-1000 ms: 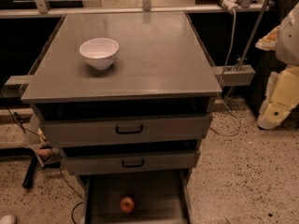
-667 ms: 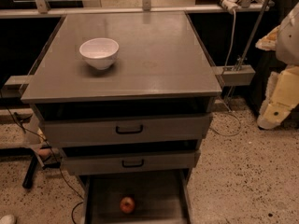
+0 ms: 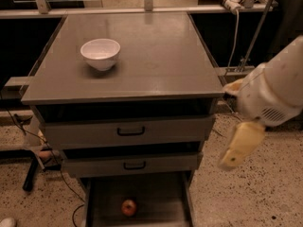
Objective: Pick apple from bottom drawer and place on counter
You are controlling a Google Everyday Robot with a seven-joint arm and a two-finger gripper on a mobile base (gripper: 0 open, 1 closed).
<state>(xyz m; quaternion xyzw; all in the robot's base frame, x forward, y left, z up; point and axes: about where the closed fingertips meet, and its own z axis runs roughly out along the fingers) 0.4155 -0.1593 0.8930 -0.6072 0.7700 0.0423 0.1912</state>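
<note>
The gripper (image 3: pixel 236 150) (open) has advanced beside the bench (image 3: pixel 156 51); the apple (image 3: pixel 129 207) remains ungrasped in the bottom drawer (image 3: pixel 161 197).

1. Counter (image 3: pixel 156 56): top of the cabinet; bowl (image 3: pixel 100 53) on its left half.
2. Two upper drawers (image 3: pixel 130 130): stacked below the counter.
3. Bottom drawer (image 3: pixel 102 202): lowest, pulled out forward; apple (image 3: pixel 129 207) inside, near centre.
4. Gripper (image 3: pixel 239 148): right of the cabinet, level with the upper drawers, apart from the apple.

Lab; metal drawer cabinet (image 3: pixel 165 132), speckled floor (image 3: pixel 255 197), cables (image 3: pixel 235 30); tool (image 3: pixel 239 148) right
</note>
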